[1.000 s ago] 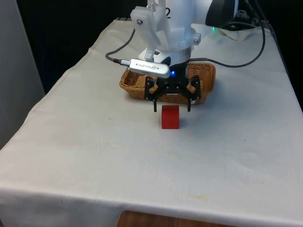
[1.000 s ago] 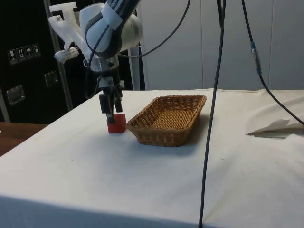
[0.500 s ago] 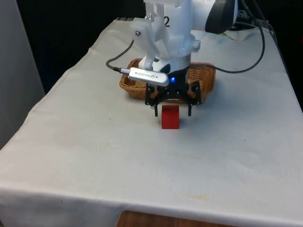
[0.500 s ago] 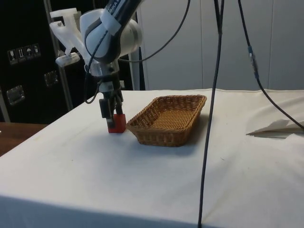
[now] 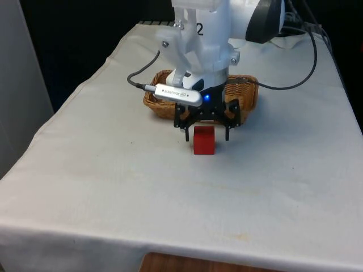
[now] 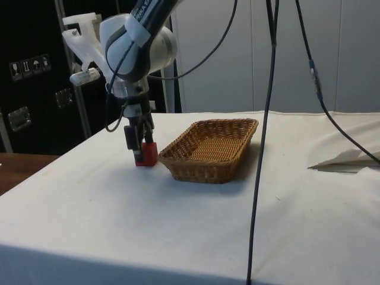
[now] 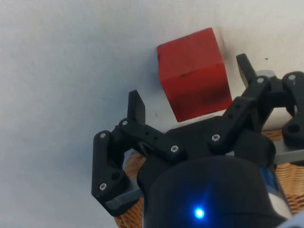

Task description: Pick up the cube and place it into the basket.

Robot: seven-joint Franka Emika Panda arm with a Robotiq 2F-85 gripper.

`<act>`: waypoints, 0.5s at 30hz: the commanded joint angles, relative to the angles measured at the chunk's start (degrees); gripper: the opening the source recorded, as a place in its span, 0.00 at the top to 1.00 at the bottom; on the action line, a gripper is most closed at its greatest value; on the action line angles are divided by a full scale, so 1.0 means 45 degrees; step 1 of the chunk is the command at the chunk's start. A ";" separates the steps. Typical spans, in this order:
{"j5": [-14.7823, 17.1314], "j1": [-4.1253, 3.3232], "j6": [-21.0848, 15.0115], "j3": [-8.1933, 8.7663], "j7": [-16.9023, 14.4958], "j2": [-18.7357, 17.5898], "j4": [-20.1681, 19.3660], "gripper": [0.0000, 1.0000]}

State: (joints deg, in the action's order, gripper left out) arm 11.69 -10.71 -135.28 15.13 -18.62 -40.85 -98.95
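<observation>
White cloth covers the table (image 5: 102, 181), and on it sits the red cube (image 5: 204, 140), just in front of the wicker basket (image 6: 211, 148), close to its near rim. The black gripper (image 5: 206, 134) is right down over the cube, one finger (image 7: 137, 107) on either side of it, spread wide with clear gaps to the red faces, nothing gripped. The side view puts the fingertips about level with the cube's upper half. The basket sits behind the gripper, flat on the cloth, and the cube rests on the cloth outside it.
</observation>
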 commanded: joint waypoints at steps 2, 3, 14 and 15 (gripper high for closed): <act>0.0025 0.0013 -0.0064 -0.0025 0.0000 -0.0076 0.0064 0.00; 0.0025 0.0013 -0.0064 -0.0025 0.0000 -0.0076 0.0064 0.00; 0.0038 0.0013 -0.0127 -0.0025 -0.0013 -0.0153 0.0051 0.00; 0.0038 0.0013 -0.0127 -0.0025 -0.0013 -0.0153 0.0051 0.02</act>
State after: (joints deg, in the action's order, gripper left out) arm 11.69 -10.71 -135.33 15.13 -18.62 -41.31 -98.84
